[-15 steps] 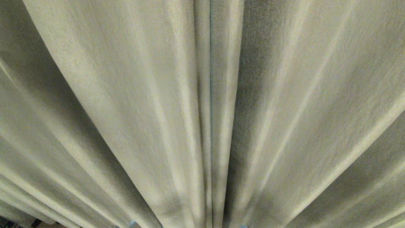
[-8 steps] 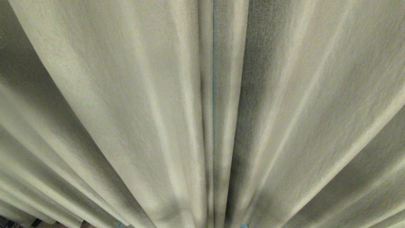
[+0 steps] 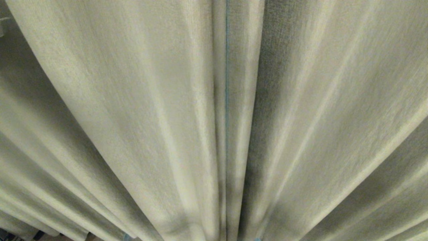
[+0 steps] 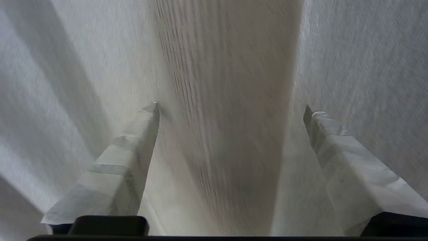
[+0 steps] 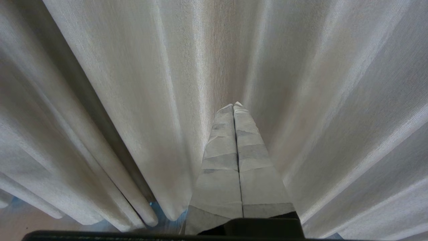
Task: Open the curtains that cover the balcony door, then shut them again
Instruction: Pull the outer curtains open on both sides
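Since a second ago your head view shows the meeting seam shifted slightly rightward. Two heavy beige woven pleated curtains (image 3: 133, 117) hang closed. Your left gripper (image 4: 230, 110) stands wide, straddling one fold, gripping nothing; your right gripper (image 5: 234, 105) is closed, empty.

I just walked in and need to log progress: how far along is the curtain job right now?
The curtains hang drawn together, meeting at a thin centre seam; no balcony door shows. Whether this precedes opening or follows re-closing, the pictures cannot tell. In hand: the left gripper stands open, straddling one pleat, not clamped. The right gripper is shut, holding nothing, pointed at the fabric.
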You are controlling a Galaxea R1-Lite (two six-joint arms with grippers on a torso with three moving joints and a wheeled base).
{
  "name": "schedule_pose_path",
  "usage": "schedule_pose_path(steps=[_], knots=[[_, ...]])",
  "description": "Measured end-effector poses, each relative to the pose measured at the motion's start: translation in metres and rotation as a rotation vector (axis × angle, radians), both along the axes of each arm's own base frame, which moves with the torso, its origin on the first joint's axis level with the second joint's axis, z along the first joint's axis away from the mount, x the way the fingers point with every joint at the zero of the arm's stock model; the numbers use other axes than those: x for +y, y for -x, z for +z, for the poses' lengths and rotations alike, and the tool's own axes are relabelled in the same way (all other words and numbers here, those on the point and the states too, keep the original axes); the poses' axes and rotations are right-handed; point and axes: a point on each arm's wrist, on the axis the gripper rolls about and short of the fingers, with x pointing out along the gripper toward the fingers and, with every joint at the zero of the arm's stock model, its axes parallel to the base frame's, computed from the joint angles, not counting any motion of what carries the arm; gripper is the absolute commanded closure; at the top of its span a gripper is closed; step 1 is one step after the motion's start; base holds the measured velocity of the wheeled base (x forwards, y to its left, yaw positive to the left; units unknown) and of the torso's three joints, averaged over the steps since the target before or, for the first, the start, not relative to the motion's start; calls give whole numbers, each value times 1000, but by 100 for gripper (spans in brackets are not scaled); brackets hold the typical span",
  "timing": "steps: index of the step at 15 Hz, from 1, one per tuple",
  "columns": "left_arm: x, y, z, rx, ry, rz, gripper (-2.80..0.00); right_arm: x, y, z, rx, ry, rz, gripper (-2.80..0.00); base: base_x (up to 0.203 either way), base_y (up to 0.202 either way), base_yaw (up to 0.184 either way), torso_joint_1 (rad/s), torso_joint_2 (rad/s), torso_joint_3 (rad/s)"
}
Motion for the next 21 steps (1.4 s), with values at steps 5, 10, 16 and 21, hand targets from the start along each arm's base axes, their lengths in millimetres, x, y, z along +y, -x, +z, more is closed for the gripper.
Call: schedule_pose_path(steps=[5,10,16,21], knots=[[4,-13,10,-74,15,-23,-280,0,0,0,0,0,0,0,0,0,0,0,0,0],[8,-28,16,-99,21,-41,-280,0,0,0,0,0,0,0,0,0,0,0,0,0],[10,-53,24,-119,22,-72,-280,0,0,0,0,0,0,0,0,0,0,0,0,0],[21,-83,30,-144,11,-60,-280,0,0,0,0,0,0,0,0,0,0,0,0,0]])
